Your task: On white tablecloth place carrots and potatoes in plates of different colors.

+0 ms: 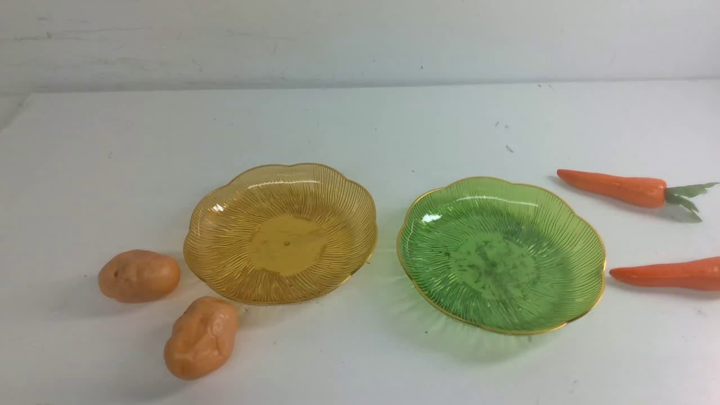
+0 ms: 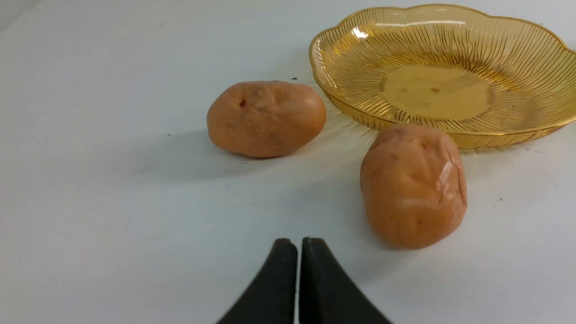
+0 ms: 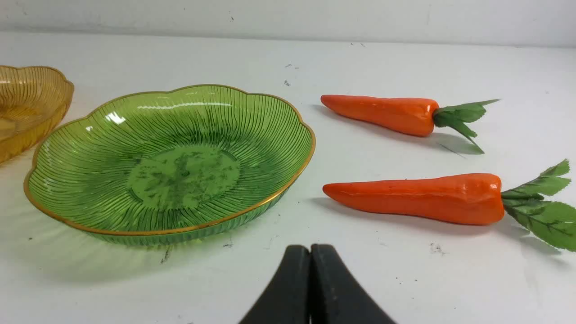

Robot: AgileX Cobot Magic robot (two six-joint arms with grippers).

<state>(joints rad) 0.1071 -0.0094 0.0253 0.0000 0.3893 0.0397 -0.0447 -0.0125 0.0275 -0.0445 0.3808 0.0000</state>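
On the white tablecloth (image 1: pixel 360 129), far carrot (image 1: pixel 613 188) and near carrot (image 1: pixel 664 274) lie just right of the green plate (image 1: pixel 574 242). Left of it sits the amber plate (image 1: pixel 214 236), then far potato (image 1: pixel 139 275) and near potato (image 1: pixel 201 336). Both the left gripper (image 2: pixel 299 243) and right gripper (image 3: pixel 310 249) are pressed together.

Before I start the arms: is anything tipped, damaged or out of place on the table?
Nothing tipped or spilled. Two small oddities: the green plate has dark smudges on its floor, and the nearer potato shows a shiny wrinkled patch. The amber plate, other potato, far carrot and near carrot look normal.
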